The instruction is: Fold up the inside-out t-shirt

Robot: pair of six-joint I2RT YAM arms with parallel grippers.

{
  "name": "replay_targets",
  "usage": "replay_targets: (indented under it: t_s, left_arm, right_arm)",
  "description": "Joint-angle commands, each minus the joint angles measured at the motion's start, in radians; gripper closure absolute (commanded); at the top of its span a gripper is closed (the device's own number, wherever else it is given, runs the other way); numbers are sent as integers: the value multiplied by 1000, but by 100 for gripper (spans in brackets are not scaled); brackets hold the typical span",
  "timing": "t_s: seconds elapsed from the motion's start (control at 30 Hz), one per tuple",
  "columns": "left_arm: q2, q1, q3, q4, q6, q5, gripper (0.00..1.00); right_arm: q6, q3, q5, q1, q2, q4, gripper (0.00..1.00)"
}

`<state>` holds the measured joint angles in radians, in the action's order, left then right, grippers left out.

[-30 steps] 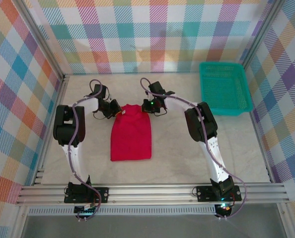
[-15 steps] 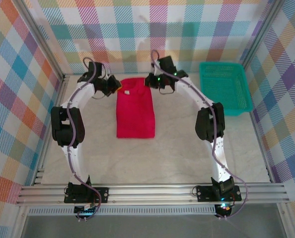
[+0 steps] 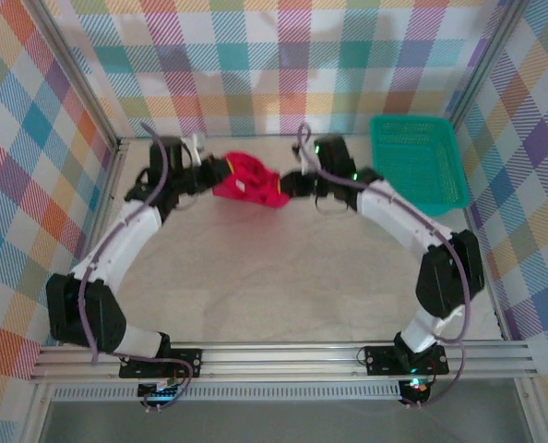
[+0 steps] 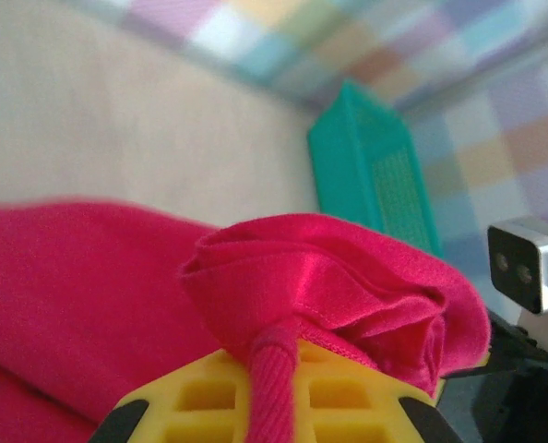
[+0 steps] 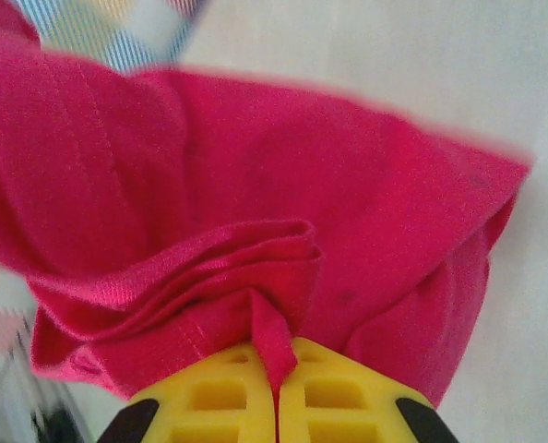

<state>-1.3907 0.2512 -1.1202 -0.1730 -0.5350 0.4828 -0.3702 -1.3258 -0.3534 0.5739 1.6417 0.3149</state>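
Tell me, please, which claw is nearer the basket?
The right claw, gripping the shirt at its end toward the basket; the left claw grips the opposite end.

Inside-out t-shirt point(image 3: 248, 182): plain bright red, soft cloth, bunched into a short crumpled band. Not laid flat. It is strung sideways between two pinch points, with the left gripper point(image 3: 217, 172) on one end and the right gripper point(image 3: 291, 184) on the other, both clamped tight on gathered fabric.

Position: left of the teal basket point(image 3: 417, 164), well apart from it, at about the depth of the basket's middle.

Left wrist view: folds bulge over the fingers, and a rolled hem runs down between them.

Right wrist view: several layered edges pinched together, stitching visible.

Overhead: a small white fleck on the near face, too small to identify.
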Motion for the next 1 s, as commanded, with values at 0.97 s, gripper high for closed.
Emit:
replay_targets:
  t_s: [0.97]
  left_arm:
    - [-573,-78,-123,-88,7,-313,100]
  right_arm:
    - [-19,-190,143,-80,541,1,100]
